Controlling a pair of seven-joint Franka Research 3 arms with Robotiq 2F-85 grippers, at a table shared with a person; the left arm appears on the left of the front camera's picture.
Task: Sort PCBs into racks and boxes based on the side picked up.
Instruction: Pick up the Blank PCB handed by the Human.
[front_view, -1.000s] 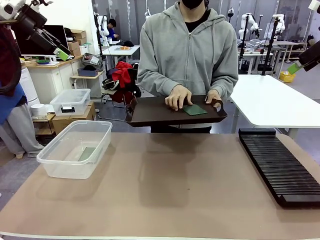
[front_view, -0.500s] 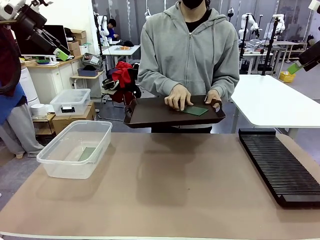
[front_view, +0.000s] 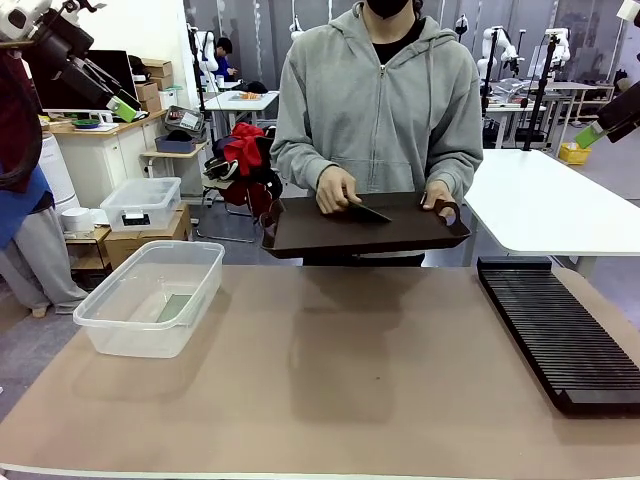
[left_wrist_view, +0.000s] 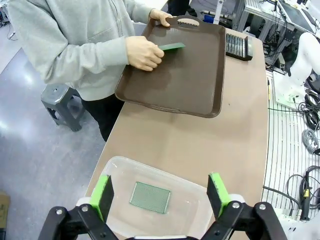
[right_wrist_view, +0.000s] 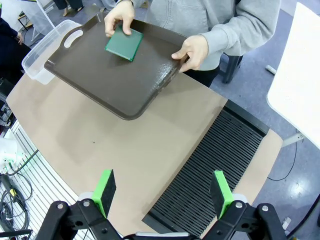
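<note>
A person at the far side holds a dark brown tray (front_view: 420, 228) above the table edge. One hand (front_view: 335, 190) tips up a green PCB (front_view: 368, 211) on it; the same PCB (right_wrist_view: 123, 45) is held tipped up over the tray (right_wrist_view: 115, 80) in the right wrist view. Another PCB (left_wrist_view: 150, 196) lies flat in the clear box (left_wrist_view: 165, 172), straight below my open left gripper (left_wrist_view: 160, 195). The box (front_view: 128, 335) stands at the table's left. At the right lies the black rack (front_view: 560, 330), under my open, empty right gripper (right_wrist_view: 163, 192). Both grippers hang high, left (front_view: 125, 108) and right (front_view: 588, 136).
The brown table top (front_view: 330, 390) lies between box and rack. A white table (front_view: 560, 200) stands beyond the rack. A smaller lidded clear container (front_view: 140, 203) sits on cartons off the table at the left.
The person has shifted the tray a little to the right, slid the hand left and lifted one edge of the PCB off the tray. Both grippers have stayed still and open.
</note>
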